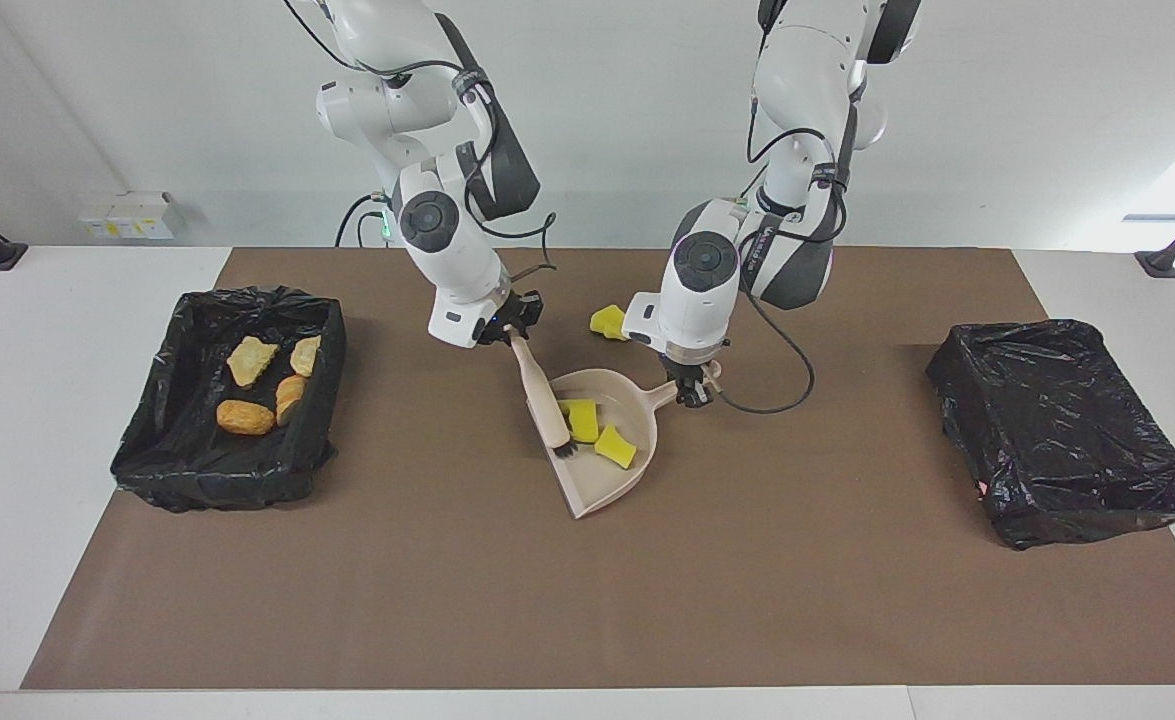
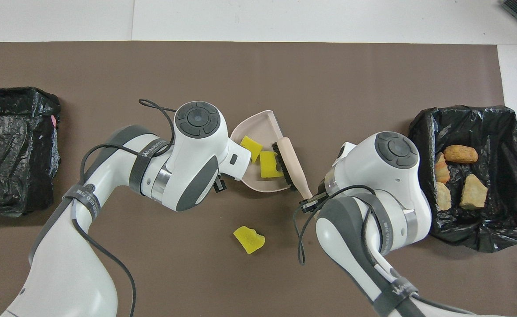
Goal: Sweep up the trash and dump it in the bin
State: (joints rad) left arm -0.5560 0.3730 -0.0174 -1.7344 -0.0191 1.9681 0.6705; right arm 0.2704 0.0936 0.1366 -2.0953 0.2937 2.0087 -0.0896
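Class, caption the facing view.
Right gripper brushes sponges into dustpan held by left gripper.

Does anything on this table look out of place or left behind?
One bright yellow sponge scrap lies alone on the brown mat, nearer the robots than the beige plastic dustpan. Two other yellow sponge pieces already sit in the pan, where the wooden brush rests. Nothing looks spilled or damaged.

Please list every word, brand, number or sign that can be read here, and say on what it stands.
"WANNEED": on the grey strap around the left arm.
Similar print on the grey strap around the right arm: too blurred to read.
White box with yellow labels on the wall: too small to read.
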